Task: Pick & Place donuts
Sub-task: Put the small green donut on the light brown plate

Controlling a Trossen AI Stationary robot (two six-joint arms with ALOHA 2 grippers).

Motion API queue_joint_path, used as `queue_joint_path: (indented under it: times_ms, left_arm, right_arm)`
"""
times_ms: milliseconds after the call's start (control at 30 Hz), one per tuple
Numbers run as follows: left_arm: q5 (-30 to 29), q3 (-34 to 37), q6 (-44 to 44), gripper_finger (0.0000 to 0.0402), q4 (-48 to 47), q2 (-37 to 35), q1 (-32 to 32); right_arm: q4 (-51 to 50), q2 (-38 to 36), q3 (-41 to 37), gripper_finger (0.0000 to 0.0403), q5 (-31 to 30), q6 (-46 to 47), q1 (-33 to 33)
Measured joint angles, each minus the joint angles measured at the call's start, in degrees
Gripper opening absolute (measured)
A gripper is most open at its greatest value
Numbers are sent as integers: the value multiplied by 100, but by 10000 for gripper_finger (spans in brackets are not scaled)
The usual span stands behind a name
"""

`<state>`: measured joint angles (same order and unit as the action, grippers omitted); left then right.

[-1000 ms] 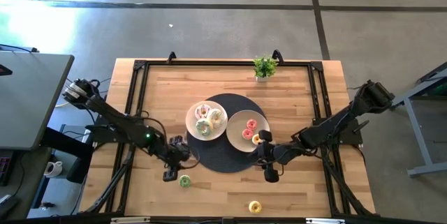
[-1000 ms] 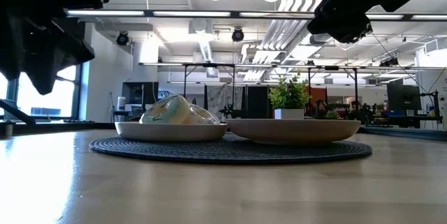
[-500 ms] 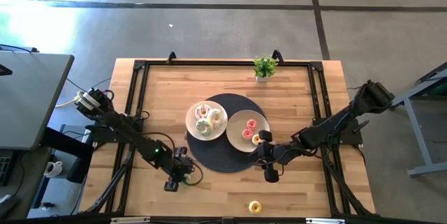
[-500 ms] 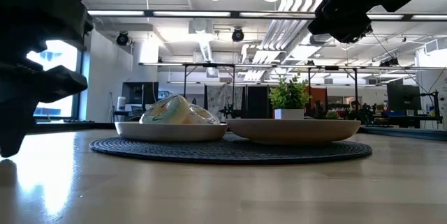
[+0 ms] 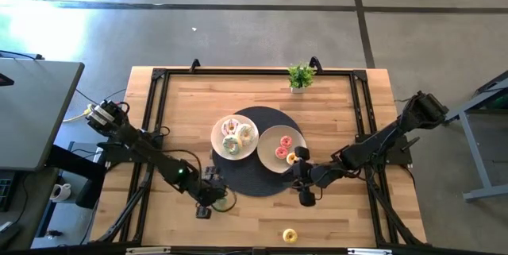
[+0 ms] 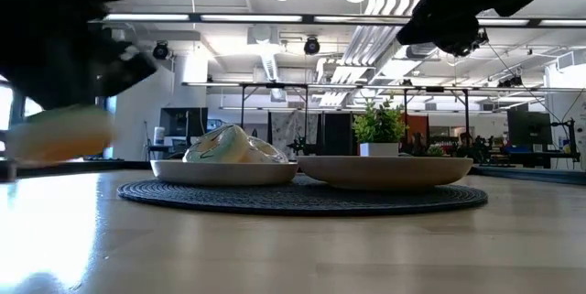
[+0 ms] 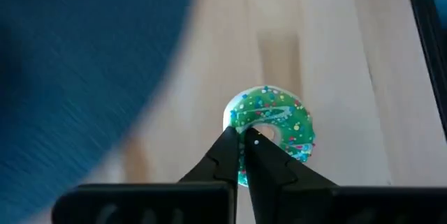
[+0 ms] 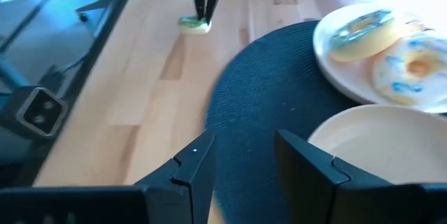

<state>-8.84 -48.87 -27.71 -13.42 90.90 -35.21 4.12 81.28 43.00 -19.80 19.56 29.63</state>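
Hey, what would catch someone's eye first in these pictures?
The left gripper is shut on a green sprinkled donut in the air above the bare wood. Behind it, two white plates of donuts sit on a round dark mat, with the right gripper open beside them.

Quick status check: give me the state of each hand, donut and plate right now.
Left hand: shut on the green donut, near the mat's edge.
Right hand: open, empty, over the mat.
Yellow donut: loose on the table, near its front edge.
Left plate: holds several donuts.
Right plate: holds pink donuts.
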Motion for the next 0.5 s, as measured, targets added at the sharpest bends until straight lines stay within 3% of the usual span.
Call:
queue_joint_path:
  times_ms: [133, 267, 367, 500]
  left_arm:
    - [-603, -449, 538, 19, -1, -1, 401]
    - [-746, -890, 1221, 13, 77, 0, 997]
    - [-628, -1205, 1382, 4, 270, 146, 1564]
    - [-492, -1461, 1407, 5, 398, 504, 2257]
  right_arm:
    - [0, 0, 0, 142, -318, -59, -2]
    - [-2, 0, 0, 142, -355, -50, -2]
    - [-56, 0, 0, 142, -36, 113, -2]
    - [-536, -4, 0, 142, 948, 889, 0]
